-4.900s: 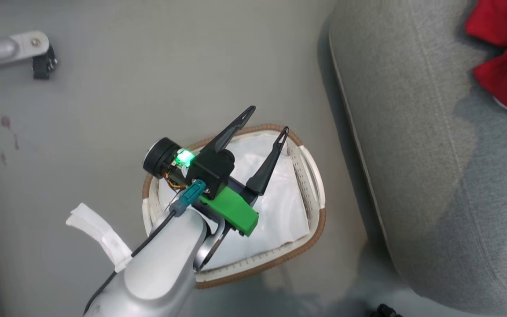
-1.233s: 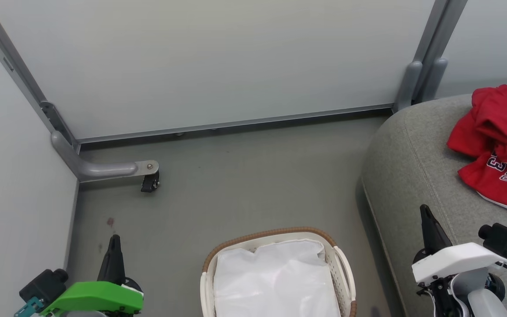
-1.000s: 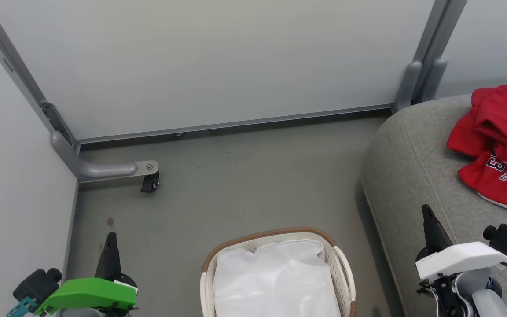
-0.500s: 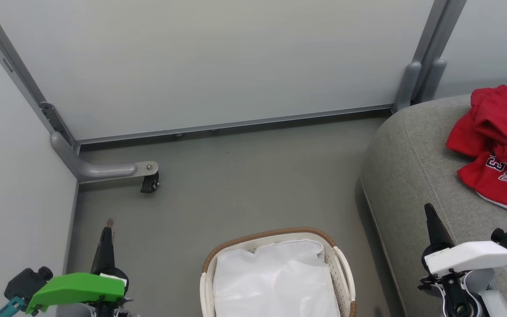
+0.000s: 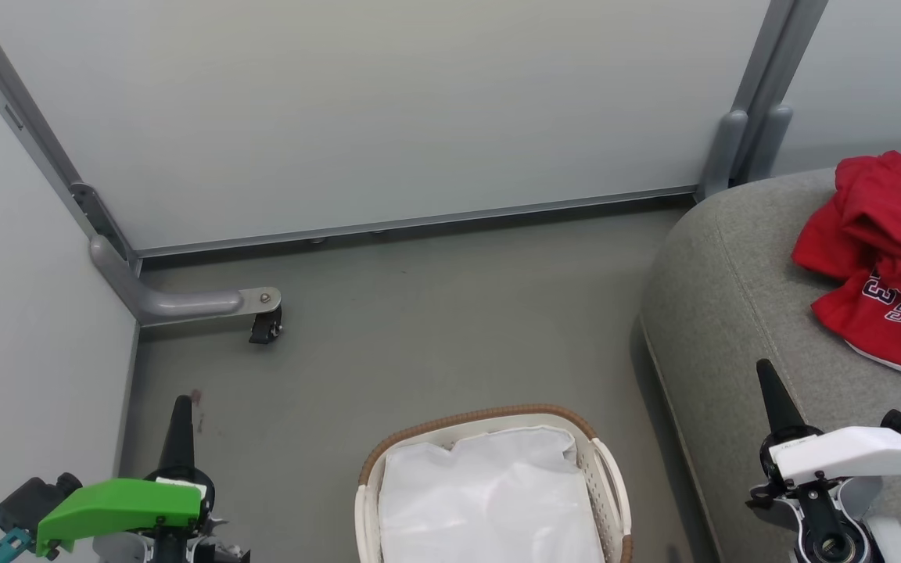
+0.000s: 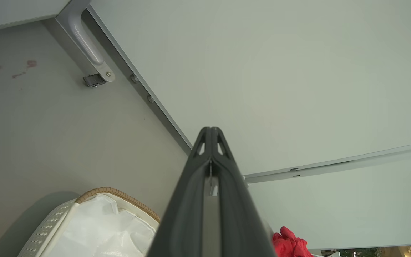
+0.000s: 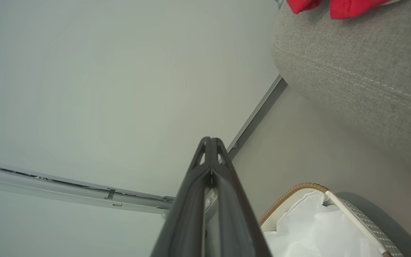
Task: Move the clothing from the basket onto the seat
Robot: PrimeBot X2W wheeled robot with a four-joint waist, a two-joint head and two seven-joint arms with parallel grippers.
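Observation:
The red clothing with white lettering lies bunched on the grey seat at the right; a red edge of it shows in the left wrist view and the right wrist view. The white basket with a brown woven rim stands on the floor at bottom centre, holding a white liner. My left gripper is shut and empty at lower left, left of the basket. At lower right my right gripper is shut and empty over the seat's front edge.
Pale partition panels close off the back and left. A grey metal foot with a black caster juts onto the floor at the left. Bare grey floor lies between the panels, the basket and the seat.
My left gripper has risen and both grippers have closed since the earlier pictures. Earlier the left gripper stood open over the basket. The camera has since lifted.

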